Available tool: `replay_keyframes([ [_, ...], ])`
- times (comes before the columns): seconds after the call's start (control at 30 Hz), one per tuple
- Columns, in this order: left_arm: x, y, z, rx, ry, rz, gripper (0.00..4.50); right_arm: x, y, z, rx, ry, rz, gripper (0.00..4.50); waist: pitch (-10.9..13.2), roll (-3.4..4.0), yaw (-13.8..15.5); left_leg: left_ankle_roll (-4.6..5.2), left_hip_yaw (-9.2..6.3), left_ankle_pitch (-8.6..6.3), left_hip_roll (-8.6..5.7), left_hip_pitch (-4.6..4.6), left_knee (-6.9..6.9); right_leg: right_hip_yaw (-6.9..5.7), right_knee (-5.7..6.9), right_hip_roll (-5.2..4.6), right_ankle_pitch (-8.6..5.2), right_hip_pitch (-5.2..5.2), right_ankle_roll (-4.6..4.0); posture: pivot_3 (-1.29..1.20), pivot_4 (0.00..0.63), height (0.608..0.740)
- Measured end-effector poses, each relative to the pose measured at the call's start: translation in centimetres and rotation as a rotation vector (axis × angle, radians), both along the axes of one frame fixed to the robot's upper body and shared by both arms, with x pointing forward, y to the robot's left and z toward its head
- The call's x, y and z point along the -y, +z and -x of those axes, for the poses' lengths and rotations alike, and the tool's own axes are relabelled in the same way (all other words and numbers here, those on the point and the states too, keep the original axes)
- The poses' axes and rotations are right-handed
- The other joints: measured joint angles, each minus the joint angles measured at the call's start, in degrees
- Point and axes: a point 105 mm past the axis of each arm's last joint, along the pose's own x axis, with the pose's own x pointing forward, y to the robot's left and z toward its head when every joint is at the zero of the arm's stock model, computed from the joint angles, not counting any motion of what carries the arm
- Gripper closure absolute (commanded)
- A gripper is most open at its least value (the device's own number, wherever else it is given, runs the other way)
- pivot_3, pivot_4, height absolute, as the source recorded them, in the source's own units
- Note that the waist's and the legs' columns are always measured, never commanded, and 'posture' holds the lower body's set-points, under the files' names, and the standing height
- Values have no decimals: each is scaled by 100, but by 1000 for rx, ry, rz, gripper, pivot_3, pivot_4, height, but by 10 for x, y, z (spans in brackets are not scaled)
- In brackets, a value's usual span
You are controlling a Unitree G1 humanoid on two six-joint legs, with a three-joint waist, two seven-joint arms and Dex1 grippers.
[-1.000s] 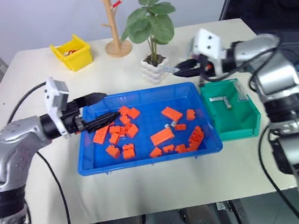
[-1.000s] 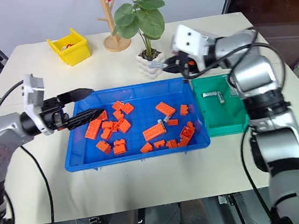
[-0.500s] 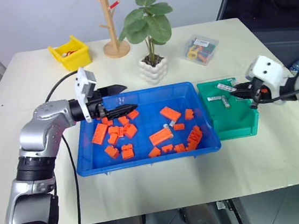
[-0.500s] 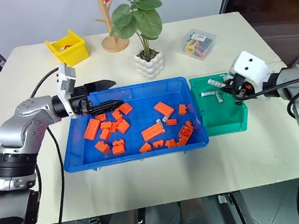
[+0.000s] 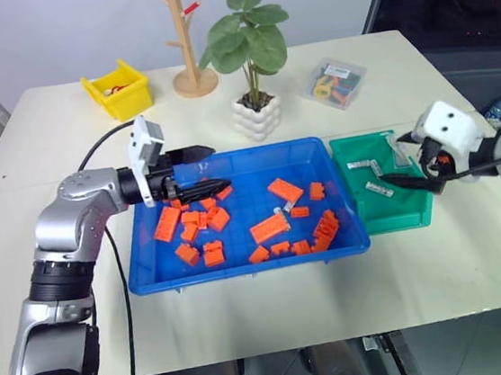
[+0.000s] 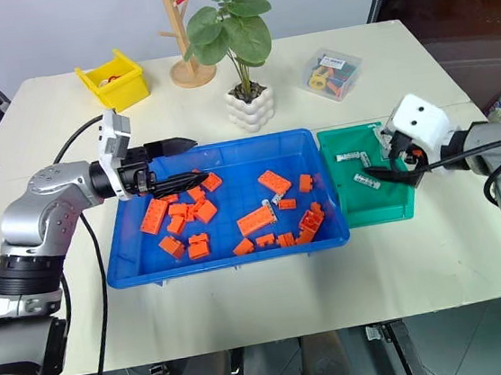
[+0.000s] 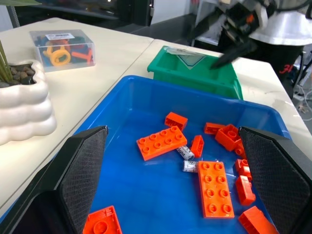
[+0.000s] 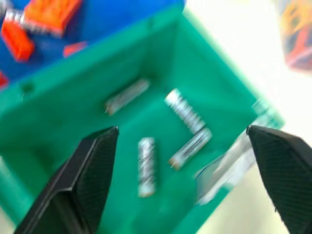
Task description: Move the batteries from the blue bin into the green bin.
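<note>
Risk: batteries hidden among bricks in the blue bin (image 5: pixel 241 265)
Right gripper (image 8: pixel 183 161) gapes empty over green bin (image 6: pixel 396 212) at three o'clock, four batteries (image 8: pixel 146 165) inside; left gripper (image 7: pixel 175 170) wide, empty; two batteries (image 7: pixel 187 160) touch orange bricks (image 7: pixel 158 142); a brick could get pinched instead.

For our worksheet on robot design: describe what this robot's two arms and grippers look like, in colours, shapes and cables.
Both arms are rounded silver-grey shells joined by black segments. A thin black cable loops along the left arm. Each wrist carries a white boxy camera block. The left gripper and right gripper each have two black tapered fingers; the wrist views show finely textured inner pads.
</note>
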Motion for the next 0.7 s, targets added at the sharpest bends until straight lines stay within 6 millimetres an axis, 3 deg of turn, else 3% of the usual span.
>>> replay_keyframes([
  [0.07,-2,-1,2,0,4,-7,0,-27,24,-7,71,66,-82,52,0,0,-15,0,-4,0,5,2,-2,-1,2,5,0,0,-1,0,150,740],
  [0.13,-1,-1,3,-3,3,-11,0,-50,31,-6,82,136,-122,52,0,0,25,0,-11,0,6,1,-4,-5,3,6,0,0,-1,0,150,740],
  [0.3,-17,-7,9,-30,49,-32,0,-113,-6,5,-10,397,-32,52,-1,-1,54,0,-11,0,2,-9,-4,-5,-3,3,0,-1,0,0,150,740],
  [0.4,-21,-7,15,-35,52,-49,0,-139,-26,12,-40,546,42,52,0,-3,45,-1,-11,0,1,-9,-1,-6,-3,3,0,-1,0,0,150,740],
  [0.53,-25,-4,27,-34,59,-68,0,-157,-36,10,-49,652,90,52,0,-3,19,-1,-11,0,4,-4,-5,-6,1,4,0,-3,-1,0,150,740],
  [0.7,-30,-7,46,-63,80,-76,0,-162,-59,18,-161,763,148,52,0,-3,37,-1,-13,0,4,-5,-6,-6,3,4,0,-4,-1,0,150,740],
])
